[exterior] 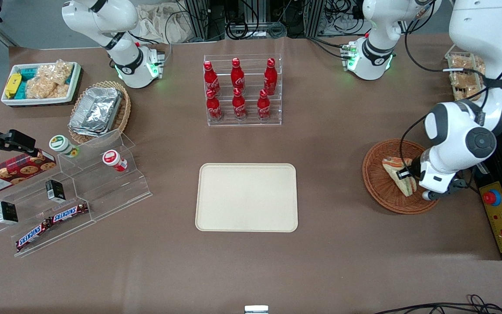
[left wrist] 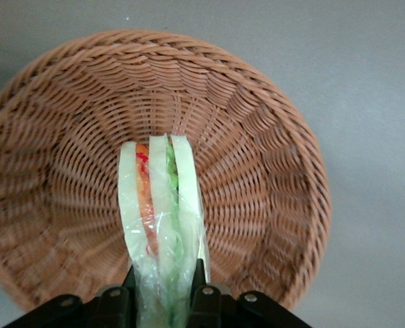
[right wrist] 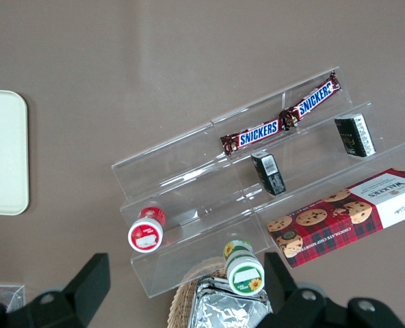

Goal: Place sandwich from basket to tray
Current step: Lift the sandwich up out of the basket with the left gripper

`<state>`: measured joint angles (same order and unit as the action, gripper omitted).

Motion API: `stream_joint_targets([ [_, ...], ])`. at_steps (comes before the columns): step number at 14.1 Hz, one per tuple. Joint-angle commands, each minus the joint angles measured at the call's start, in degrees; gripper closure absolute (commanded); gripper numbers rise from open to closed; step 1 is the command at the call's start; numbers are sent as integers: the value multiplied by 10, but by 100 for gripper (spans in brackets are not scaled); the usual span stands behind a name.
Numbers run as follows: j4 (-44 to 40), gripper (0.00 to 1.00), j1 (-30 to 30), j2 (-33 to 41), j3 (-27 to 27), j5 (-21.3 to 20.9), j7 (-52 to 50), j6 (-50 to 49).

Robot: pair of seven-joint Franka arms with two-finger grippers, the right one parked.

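The hand [left wrist: 163, 301] is clamped on the sandwich [left wrist: 160, 219] over the basket [left wrist: 271, 137], so the grasp looks done; next, carry it to the tray [exterior: 246, 197].

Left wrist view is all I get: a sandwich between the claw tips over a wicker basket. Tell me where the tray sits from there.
Observer: The tray lies flat on the table toward the parked arm's end from the basket, with bare table between them.
Operator: Report what is on the tray.
Observer: Nothing shows on it in the front view.
Operator: Say what stands past the tray, farther from the front camera.
Observer: A clear rack of red bottles, apart from the tray.
Operator: Confirm the claw's place.
Observer: The claw is over the basket, shut on the sandwich, which stands on edge with its bread slices upright.
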<state>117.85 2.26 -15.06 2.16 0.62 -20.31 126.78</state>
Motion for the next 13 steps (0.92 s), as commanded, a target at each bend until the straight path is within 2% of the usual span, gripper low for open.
stream_joint_targets([
  [1,-102,100,-5,28,6,22,-3,-163],
  [4,-235,100,-6,28,27,24,-3,-314],
  [6,-291,100,-6,30,44,24,-4,-351],
  [11,-301,100,-8,14,153,14,-8,-316],
  [13,-301,100,-9,-17,203,6,-71,-260],
])
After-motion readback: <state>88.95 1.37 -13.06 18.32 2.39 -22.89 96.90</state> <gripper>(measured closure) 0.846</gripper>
